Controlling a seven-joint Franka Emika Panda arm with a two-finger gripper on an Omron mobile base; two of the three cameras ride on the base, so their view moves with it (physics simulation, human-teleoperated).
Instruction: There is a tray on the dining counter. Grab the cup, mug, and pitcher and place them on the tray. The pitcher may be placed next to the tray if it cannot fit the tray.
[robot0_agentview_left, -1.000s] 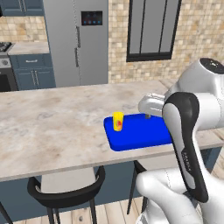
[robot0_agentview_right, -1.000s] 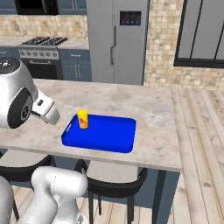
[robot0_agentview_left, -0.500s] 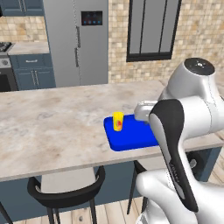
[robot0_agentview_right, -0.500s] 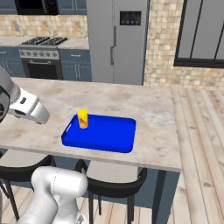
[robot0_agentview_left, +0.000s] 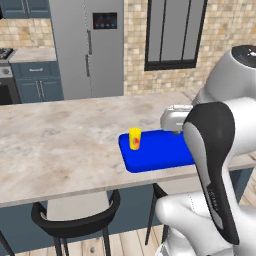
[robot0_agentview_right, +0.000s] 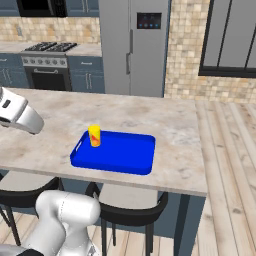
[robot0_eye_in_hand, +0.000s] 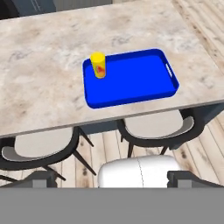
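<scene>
Jaws wide, cup (robot0_eye_in_hand: 99, 64) on tray (robot0_eye_in_hand: 140, 85)

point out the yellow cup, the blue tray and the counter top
cup (robot0_eye_in_hand: 99, 65), hand view, on its side near the red mark
tray (robot0_agentview_right: 125, 152), right base view, on its bare blue floor
counter (robot0_agentview_left: 55, 145), left base view, on the bare marbled top left of the tray

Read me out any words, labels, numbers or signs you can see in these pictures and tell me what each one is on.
No text can be read in these pictures.
Cup: a red-orange mark on its side, a shape rather than letters.
Fridge: a dark panel on the door with small blue and red lights, too small to read.
Tray and dining counter: no print on either.
</scene>
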